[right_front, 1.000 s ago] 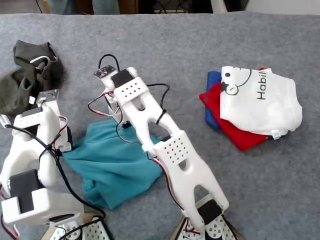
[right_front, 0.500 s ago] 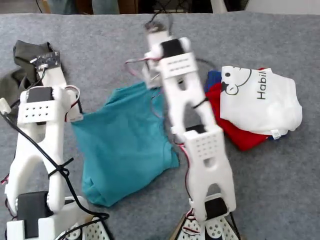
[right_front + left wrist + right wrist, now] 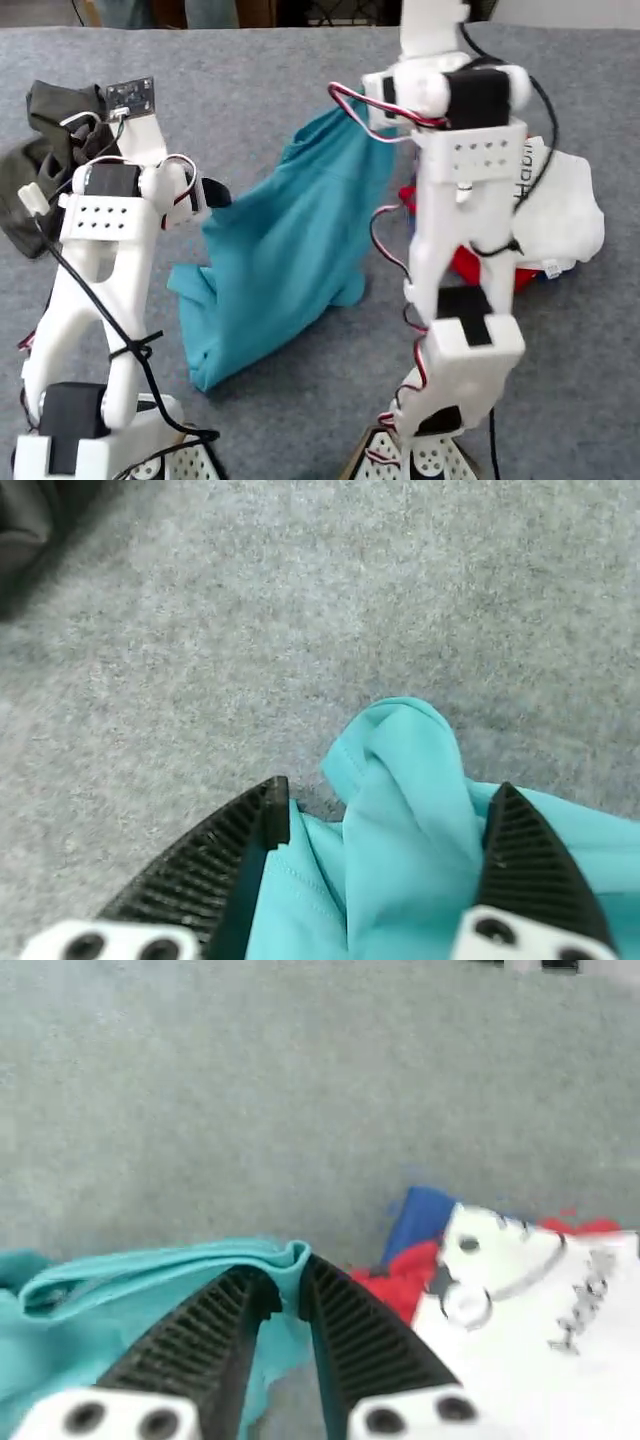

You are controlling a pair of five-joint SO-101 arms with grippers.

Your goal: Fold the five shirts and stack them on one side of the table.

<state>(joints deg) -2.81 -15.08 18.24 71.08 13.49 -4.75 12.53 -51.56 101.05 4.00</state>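
Up over the grey felt table (image 3: 250,90), the floppy teal fabric shirt (image 3: 280,260) drapes from the right gripper (image 3: 288,1282), pinched on one edge, while the left gripper (image 3: 392,800) straddles a bunched corner wide open; looks light and limp, so grab hems.

Bright, even light leaves only soft shadows under the teal shirt (image 3: 280,260) on the grey table (image 3: 580,380).

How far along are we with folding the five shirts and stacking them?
Done: a stack of three folded shirts, blue, red and white, on one side. In hand: the teal shirt, its edge pinched by the right end effector, with another part between the left end effector's open fingers. Left: finishing that fold, then the dark shirt, lying crumpled.
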